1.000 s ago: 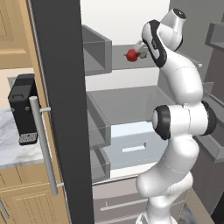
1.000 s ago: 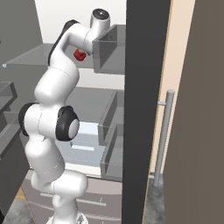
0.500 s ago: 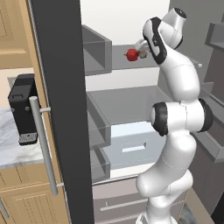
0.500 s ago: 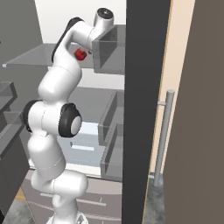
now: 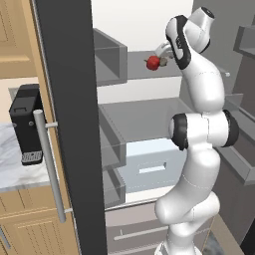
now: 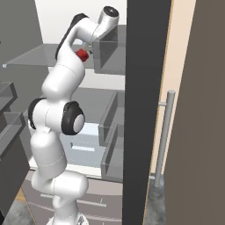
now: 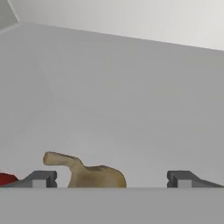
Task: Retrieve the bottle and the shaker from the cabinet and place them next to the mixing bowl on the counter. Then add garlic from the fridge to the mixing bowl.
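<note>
The arm's upper links hide most of the hand (image 7: 112,178) in both base views; in the hand view its two dark fingertips stand wide apart, gripping nothing. Between them, nearer the left tip, lies the garlic (image 7: 87,172), a tan bulb with a curved stalk, its lower part cut off. It rests on a grey shelf (image 7: 131,109) inside the open fridge (image 5: 69,124). A red item (image 5: 153,62) sits just beside the hand, too small to identify.
</note>
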Robot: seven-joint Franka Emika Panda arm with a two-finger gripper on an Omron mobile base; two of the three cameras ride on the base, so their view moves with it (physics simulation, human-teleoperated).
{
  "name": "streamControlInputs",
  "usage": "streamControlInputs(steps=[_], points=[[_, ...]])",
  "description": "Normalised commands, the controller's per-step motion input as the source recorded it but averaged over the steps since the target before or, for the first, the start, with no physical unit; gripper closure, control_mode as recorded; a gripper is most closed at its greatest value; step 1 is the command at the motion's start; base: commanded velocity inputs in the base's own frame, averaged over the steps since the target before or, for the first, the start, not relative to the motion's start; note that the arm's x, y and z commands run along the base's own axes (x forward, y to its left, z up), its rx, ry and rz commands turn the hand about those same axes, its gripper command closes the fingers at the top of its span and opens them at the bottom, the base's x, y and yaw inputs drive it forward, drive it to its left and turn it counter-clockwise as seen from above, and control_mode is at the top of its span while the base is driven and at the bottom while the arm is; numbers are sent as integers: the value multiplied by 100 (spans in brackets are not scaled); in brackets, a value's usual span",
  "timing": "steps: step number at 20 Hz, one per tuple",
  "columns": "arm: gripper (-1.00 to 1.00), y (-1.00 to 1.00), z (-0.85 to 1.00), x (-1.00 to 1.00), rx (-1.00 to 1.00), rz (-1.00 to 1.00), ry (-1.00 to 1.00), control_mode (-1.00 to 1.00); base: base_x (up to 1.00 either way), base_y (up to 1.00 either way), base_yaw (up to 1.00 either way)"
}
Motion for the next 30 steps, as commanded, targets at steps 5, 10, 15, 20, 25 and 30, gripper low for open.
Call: streamControlInputs(steps=[5, 10, 15, 20, 25, 30], points=[[-100, 0, -8, 0, 0, 3, 3, -100, 0, 0, 0], [-100, 0, -4, 0, 0, 7, 0, -100, 0, 0, 0], [-100, 0, 0, 0, 0, 15, 0, -100, 0, 0, 0], [-100, 0, 0, 0, 0, 18, 0, -100, 0, 0, 0], [-100, 0, 0, 0, 0, 17, 0, -100, 0, 0, 0], [-100, 0, 0, 0, 0, 7, 0, -100, 0, 0, 0]])
